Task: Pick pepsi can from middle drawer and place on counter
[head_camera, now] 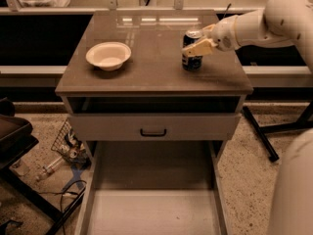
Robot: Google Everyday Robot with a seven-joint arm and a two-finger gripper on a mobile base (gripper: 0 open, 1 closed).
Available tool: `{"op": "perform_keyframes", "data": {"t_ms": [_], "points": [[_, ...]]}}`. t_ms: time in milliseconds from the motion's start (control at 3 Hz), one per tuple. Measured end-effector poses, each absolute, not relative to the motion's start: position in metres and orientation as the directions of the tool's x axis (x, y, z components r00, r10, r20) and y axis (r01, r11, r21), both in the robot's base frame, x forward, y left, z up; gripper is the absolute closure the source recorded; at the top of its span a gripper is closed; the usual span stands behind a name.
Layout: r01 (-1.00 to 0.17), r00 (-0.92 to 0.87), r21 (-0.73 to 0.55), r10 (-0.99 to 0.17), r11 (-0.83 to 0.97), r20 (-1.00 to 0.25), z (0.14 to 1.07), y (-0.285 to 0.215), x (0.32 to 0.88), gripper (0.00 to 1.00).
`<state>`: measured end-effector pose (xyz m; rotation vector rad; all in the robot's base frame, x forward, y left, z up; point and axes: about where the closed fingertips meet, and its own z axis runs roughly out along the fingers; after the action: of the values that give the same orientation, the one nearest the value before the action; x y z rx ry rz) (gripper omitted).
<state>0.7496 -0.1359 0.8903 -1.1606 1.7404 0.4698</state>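
**A:** where's the pepsi can [192, 62] at?

**B:** on the counter [146, 75], right side. It stands upright, long axis vertical, silver top up. The gripper [192, 45] reaches in from the right with its fingers clamped round the can's upper half. The white bowl [108, 56] is well off to the left, and the middle drawer [151, 212] hangs open below.

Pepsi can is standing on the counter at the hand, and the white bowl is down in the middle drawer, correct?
No: the camera view shows the white bowl on the counter, left of the pepsi can, not in the middle drawer. The can does stand on the counter, with the hand at it.
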Motion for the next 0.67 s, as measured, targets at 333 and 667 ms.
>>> {"op": "perform_keyframes", "data": {"t_ms": [333,667], "points": [[-0.867,-0.094,-0.174,-0.496,0.468,-0.863,0.8837,-0.1296,0.7554,0.98],[-0.869,-0.094,-0.172,-0.495,0.464,-0.864,0.8821,-0.1268,0.7558,0.75]]}}
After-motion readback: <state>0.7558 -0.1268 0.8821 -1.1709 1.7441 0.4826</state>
